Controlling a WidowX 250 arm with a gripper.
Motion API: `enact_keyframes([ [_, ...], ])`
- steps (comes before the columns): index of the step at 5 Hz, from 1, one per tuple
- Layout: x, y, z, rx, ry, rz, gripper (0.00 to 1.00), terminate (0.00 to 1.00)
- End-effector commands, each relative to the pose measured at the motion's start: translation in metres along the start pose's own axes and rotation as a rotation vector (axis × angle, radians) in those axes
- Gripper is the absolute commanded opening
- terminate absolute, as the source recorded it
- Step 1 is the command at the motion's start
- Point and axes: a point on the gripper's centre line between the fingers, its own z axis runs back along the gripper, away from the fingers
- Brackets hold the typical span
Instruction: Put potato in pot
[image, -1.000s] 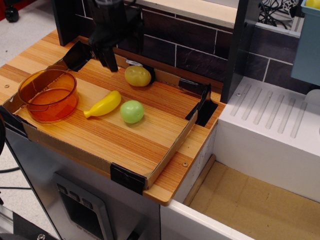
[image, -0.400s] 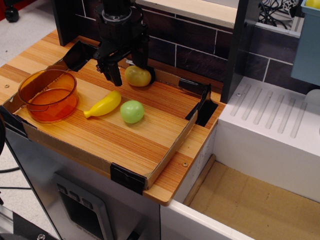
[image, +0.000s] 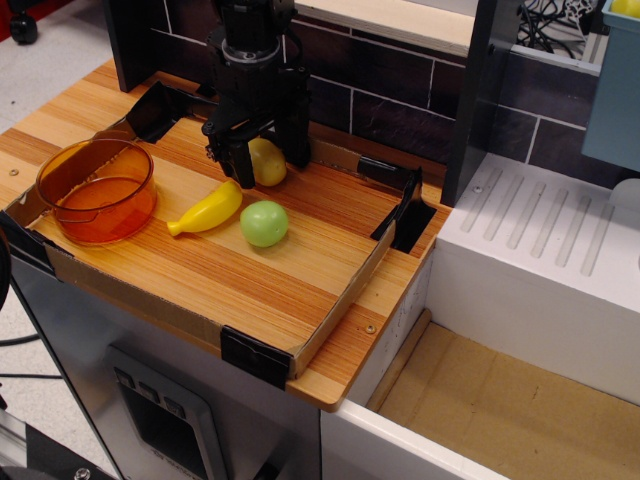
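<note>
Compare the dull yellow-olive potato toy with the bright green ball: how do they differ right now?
The dull yellow-olive potato toy sits farther back, between the gripper's dark fingers and partly hidden by them; the bright green plastic ball lies in the open, fully visible, with the yellow banana close beside it. The potato toy is duller and yellower; the ball is smoother and brighter. Both are small, roundish, similar in size, and rest on the wooden tray.

The scene is being viewed by a single fixed camera, set high in front and angled down. The wooden counter (image: 250, 290) is being framed at middle distance in the left half, with the white sink (image: 560, 260) at the right.
</note>
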Motion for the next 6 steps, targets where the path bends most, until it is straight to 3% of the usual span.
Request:
enact_keyframes([
  [1, 0.01, -0.018, 0.016, -0.05, -0.037, 0.015, 1.0, 0.0],
  [2, 0.009, -0.018, 0.014, -0.053, -0.04, 0.013, 0.0, 0.0],
  [4, 0.012, -0.021, 0.013, -0.061, -0.041, 0.01, 0.0, 0.0],
  [5, 0.014, -0.017, 0.033, -0.109, -0.031, 0.013, 0.0, 0.0],
  [6, 0.018, -0.01, 0.064, -0.158, 0.02, 0.013, 0.0, 0.0],
])
